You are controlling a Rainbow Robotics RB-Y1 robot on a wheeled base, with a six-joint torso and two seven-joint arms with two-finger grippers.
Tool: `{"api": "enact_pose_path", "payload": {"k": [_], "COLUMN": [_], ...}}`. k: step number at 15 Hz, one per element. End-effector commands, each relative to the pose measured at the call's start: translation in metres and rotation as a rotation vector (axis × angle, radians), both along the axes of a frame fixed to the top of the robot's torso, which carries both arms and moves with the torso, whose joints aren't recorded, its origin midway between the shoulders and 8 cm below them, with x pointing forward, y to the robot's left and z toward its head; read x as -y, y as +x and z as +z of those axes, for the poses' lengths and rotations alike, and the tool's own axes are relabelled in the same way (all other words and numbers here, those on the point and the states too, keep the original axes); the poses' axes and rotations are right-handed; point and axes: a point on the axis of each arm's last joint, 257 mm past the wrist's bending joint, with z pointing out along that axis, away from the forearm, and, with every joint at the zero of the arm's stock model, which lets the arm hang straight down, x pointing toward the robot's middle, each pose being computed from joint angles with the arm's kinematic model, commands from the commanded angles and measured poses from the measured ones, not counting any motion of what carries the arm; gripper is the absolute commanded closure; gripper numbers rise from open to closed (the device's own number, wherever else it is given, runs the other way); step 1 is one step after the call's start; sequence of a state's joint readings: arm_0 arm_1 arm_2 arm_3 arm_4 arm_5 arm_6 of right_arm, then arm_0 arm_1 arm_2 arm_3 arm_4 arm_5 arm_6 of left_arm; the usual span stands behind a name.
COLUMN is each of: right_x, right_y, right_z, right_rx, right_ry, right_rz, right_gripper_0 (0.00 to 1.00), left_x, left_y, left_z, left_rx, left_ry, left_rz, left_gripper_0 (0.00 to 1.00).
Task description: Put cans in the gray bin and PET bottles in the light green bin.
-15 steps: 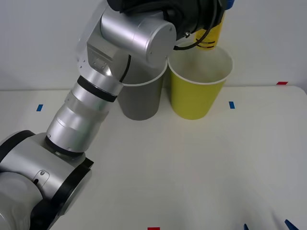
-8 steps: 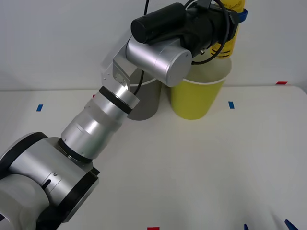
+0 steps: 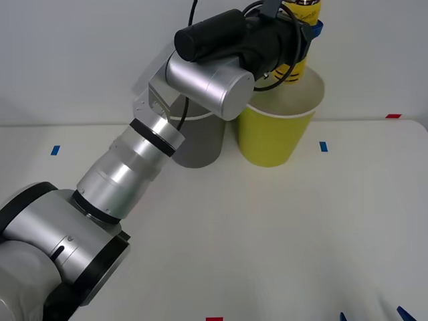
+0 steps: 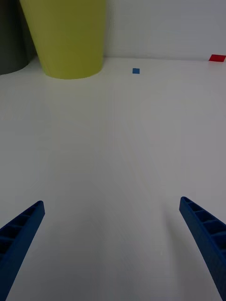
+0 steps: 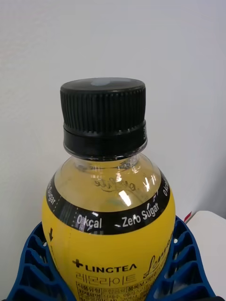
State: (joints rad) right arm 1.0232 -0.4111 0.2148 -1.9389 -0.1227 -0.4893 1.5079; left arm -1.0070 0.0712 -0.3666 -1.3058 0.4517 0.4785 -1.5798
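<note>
My left gripper [image 3: 302,28] is shut on the PET bottle [image 3: 298,61] and holds it upright just above the far rim of the light green bin [image 3: 273,137]. In the left wrist view the bottle [image 5: 108,235] has a yellow body, a clear shoulder and a black cap [image 5: 102,110], with blue fingers [image 5: 35,263] on both sides. The gray bin [image 3: 202,146] stands left of the green one, partly behind my left arm. My right gripper [image 4: 113,249] is open and low over the table near the front edge [image 3: 371,315]. The cans are out of view.
Both bins stand side by side at the back of the white table [image 3: 267,234], close to the wall. Small blue tape marks [image 3: 323,146] and red tape marks [image 3: 393,116] lie on the tabletop. My left arm crosses the table's left half.
My left arm's elbow has come down and its wrist has swung. The bottle stays over the light green bin; it went right, then came back a little to the left.
</note>
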Motion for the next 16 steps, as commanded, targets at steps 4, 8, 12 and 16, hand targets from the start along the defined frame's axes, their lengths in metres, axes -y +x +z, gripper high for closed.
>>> {"api": "enact_pose_path", "payload": {"k": [4,8,12,16], "right_x": [0.000,0.000,0.000,0.000], "right_y": [0.000,0.000,0.000,0.000], "right_z": [0.000,0.000,0.000,0.000], "right_rx": [0.000,0.000,0.000,0.000], "right_ry": [0.000,0.000,0.000,0.000], "right_rz": [0.000,0.000,0.000,0.000], "right_gripper_0": [0.00,0.00,0.00,0.00], "left_x": [0.004,-0.015,-0.059,-0.110], "left_y": [-0.002,0.002,-0.010,-0.017], "left_z": [0.001,0.012,0.054,0.047], "left_rx": [-0.004,0.024,0.065,0.083], "left_ry": [-0.008,0.006,0.083,0.108], "left_rz": [-0.006,0.011,0.049,0.054], "left_gripper_0": [0.00,0.00,0.00,0.00]}}
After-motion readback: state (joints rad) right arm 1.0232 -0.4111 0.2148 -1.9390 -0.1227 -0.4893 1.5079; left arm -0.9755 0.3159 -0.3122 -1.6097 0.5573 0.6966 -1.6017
